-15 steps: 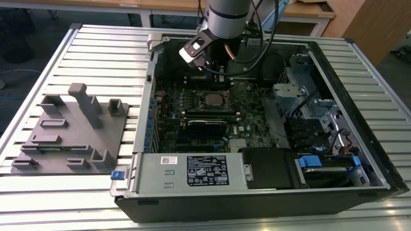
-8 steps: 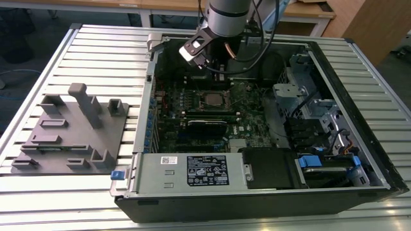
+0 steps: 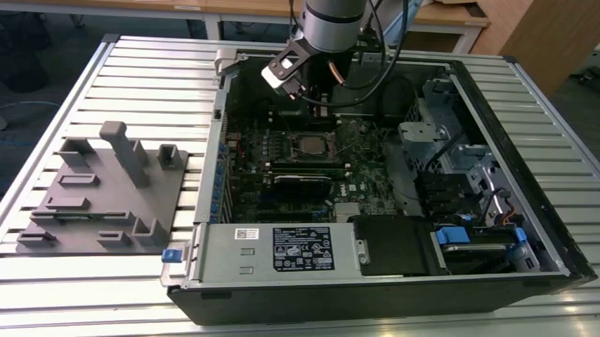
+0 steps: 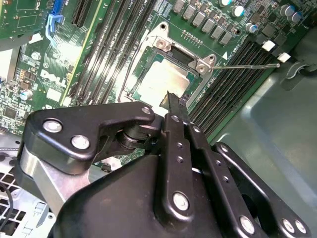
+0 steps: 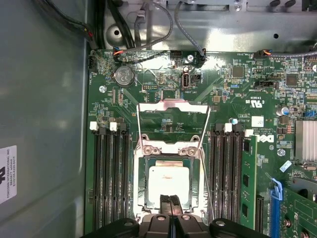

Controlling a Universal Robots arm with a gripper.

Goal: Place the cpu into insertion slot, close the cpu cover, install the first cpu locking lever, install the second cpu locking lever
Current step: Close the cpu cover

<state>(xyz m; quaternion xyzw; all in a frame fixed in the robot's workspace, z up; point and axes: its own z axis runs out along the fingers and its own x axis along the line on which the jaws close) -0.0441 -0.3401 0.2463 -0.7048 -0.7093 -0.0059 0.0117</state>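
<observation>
Cpu (image 5: 170,179) is seated in the slot (image 5: 141,188), just above centre in the exterior view. Cover (image 5: 172,103) stands raised open. One lever (image 4: 247,65) juts out from the slot's corner. Gripper (image 5: 170,199) hangs over the cpu's edge, fingers (image 4: 174,111) pressed together with nothing between them. Contact with the cpu: cannot tell.

Bright, even light; glare whitens the cpu (image 5: 169,181) top.
</observation>
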